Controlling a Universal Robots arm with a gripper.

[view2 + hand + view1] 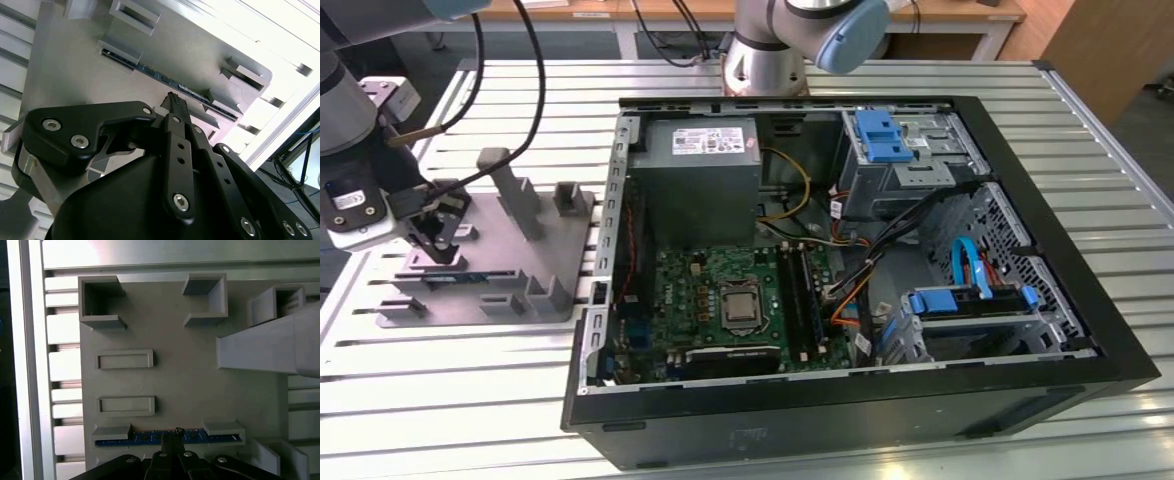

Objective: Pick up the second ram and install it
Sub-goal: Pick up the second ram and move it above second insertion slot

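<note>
Closest to us in the first wrist view, the gripper (172,434) hangs at the middle of the second ram (145,438), which is slotted on edge in the grey tray (185,385); the claw is shut on nothing. Our second wrist view sets the gripper (173,99) just beside the second ram (152,72). From the exterior view, the grey tray (574,255) and the gripper (443,250) sit at nine o'clock of the computer case (854,420).
</note>
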